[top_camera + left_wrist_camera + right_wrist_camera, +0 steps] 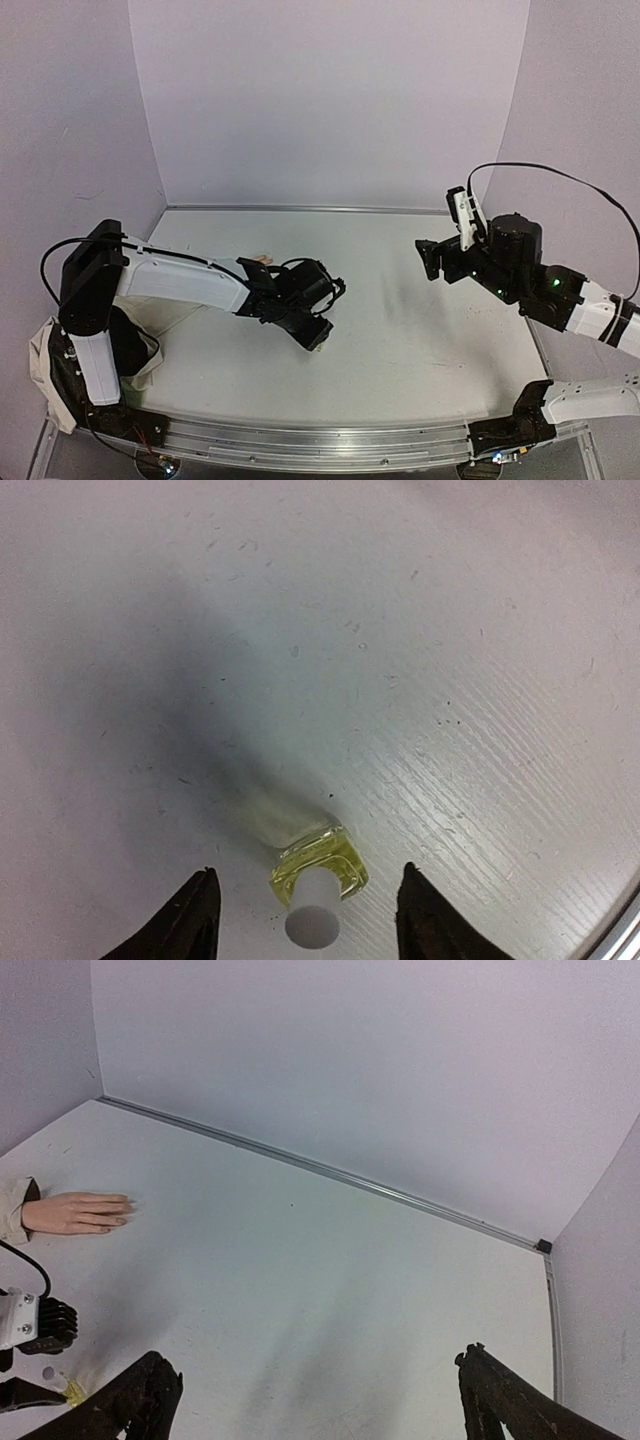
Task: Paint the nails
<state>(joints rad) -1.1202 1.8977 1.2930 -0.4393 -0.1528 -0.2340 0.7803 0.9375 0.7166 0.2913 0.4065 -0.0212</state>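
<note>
The pale peach mannequin hand [75,1212] lies flat at the left of the right wrist view, its beige sleeve [12,1208] at the frame edge and the nails [123,1210] tiny at the fingertips. From above, only a bit of the hand [262,262] peeks out behind the left arm. A small yellowish-green bottle [318,875] with a white cap stands on the table between the fingers of my left gripper [308,870], which is open and clear of it on both sides. My right gripper [315,1356] hangs open over bare table at the right [430,260], holding nothing.
The white table [420,340] is boxed in by pale walls at the back and sides, with a metal rail [300,445] along the near edge. A beige cloth [45,365] is bunched around the left arm's base.
</note>
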